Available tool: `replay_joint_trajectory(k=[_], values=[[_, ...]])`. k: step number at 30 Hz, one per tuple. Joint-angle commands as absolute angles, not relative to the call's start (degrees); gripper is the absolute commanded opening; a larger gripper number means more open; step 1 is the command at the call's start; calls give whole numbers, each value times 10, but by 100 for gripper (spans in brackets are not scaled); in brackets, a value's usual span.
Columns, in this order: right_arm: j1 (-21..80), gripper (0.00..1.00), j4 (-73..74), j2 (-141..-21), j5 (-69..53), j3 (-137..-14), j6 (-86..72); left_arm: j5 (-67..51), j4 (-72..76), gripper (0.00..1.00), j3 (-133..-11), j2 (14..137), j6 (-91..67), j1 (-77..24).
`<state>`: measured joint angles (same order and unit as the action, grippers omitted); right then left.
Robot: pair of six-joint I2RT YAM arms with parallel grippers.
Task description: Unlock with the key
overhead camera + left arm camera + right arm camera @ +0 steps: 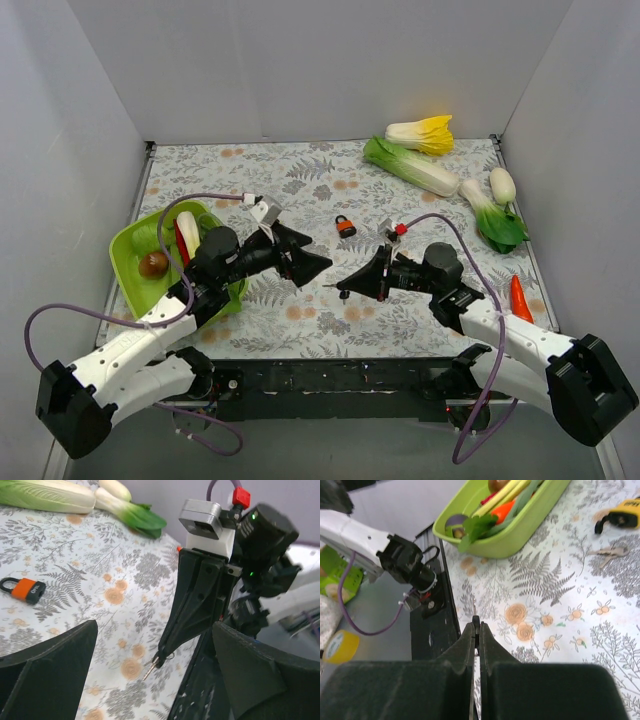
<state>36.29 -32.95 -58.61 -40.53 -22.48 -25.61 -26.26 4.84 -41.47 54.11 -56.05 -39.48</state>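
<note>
- Two arms are reaching over the flowered table (300, 180), with their grippers facing each other near its front edge.
- The right gripper (343, 288) is pinching its two fingers fully together on one key (149, 670). The thin silver blade is poking out past the fingertips, and the black head is showing too.
- The key is hanging well above the table, between the two grippers and not touching either padlock.
- The left gripper (318, 254) is holding its two fingers spread wide and is gripping nothing.
- Two padlocks are lying on the table. One orange padlock (345, 225) is sitting behind the grippers, apart from both.
- One yellow padlock (624, 516) is showing only in the right wrist view.
- A pair of grey keys (609, 552) is lying flat just beside the yellow padlock. They are not touching it.
- One green tray (125, 240) is sitting at the left. It is holding at least three pieces: a brown round one (153, 264), a red one (181, 242) and a white one (189, 230).
- Five loose vegetables are lying at the right and back:
  - one long cabbage (415, 168)
  - one yellow-leafed cabbage (425, 133)
  - one bok choy (495, 218)
  - one white radish (502, 185)
  - one orange-red pepper (518, 298)
</note>
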Motion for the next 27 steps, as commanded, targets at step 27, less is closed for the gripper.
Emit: replay_joint_trajectory(k=[27], values=[[378, 1, -706, -589, -197, -177, -488, -81, 498, 64, -257, 598, -933, -470]])
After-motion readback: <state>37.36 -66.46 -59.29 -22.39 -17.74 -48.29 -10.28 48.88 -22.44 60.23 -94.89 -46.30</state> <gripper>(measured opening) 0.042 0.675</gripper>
